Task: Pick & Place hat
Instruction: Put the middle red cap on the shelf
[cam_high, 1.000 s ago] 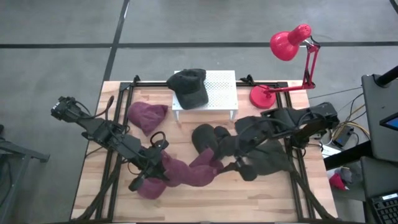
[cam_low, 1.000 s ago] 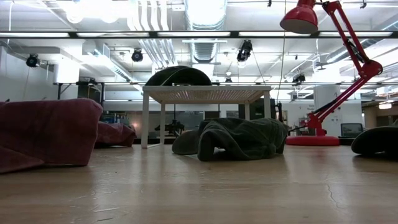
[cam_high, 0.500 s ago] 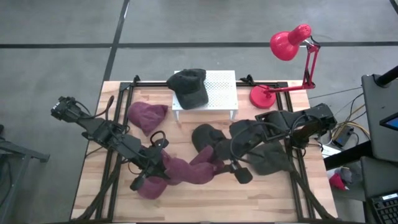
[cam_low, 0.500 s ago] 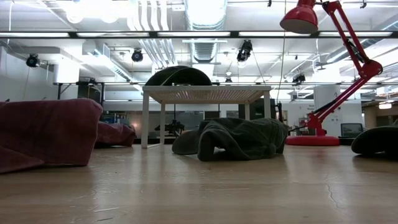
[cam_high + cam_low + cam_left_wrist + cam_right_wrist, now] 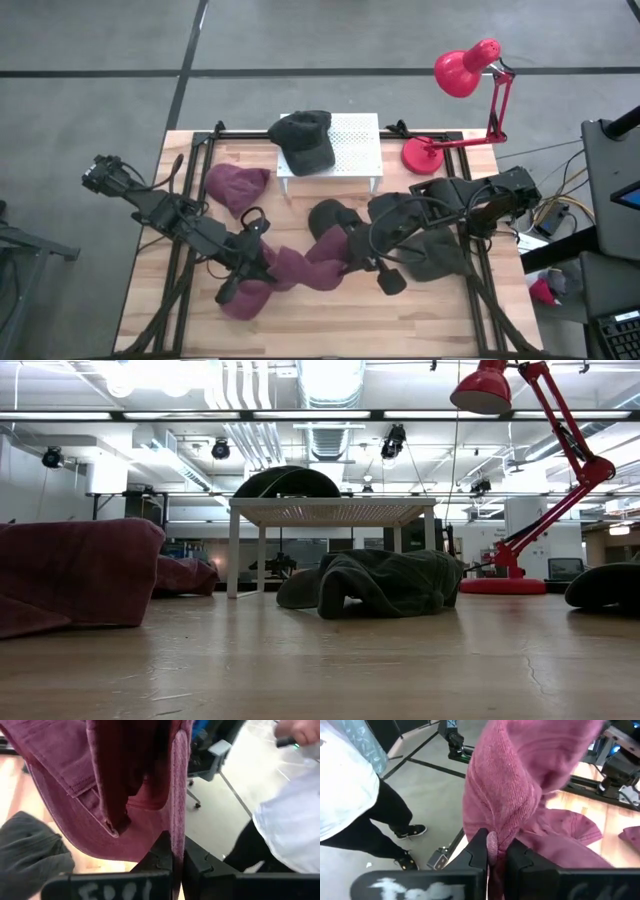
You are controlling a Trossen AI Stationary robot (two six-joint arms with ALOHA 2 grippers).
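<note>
Right gripper [image 5: 496,851] has snapped closed since half a second ago, and now I've got both ends of the maroon corduroy cap [image 5: 300,270] pinched. The cloth is bunched up in the air between the two arms at the front middle of the table, where it already was before. Left gripper [image 5: 176,854] is clamped tight on the cap's other edge, same as a second ago, and the fabric hangs over its fingers.

Around it, a dark grey cap [image 5: 335,218] lies just behind the held one, touching the right arm's side. Another dark green-grey cap [image 5: 432,255] sits under the right arm, and a second maroon cap [image 5: 236,187] rests back left, apart from the rest. A black cap [image 5: 305,140] sits on top of the small white perforated stand [image 5: 355,145] at the rear. A red desk lamp [image 5: 465,70] stands at the back right corner.

The surface is a pale wooden tabletop [image 5: 440,320] with a black frame. Through the wrist views I see a grey floor and a person in a white top [image 5: 292,827] standing beside the table.
</note>
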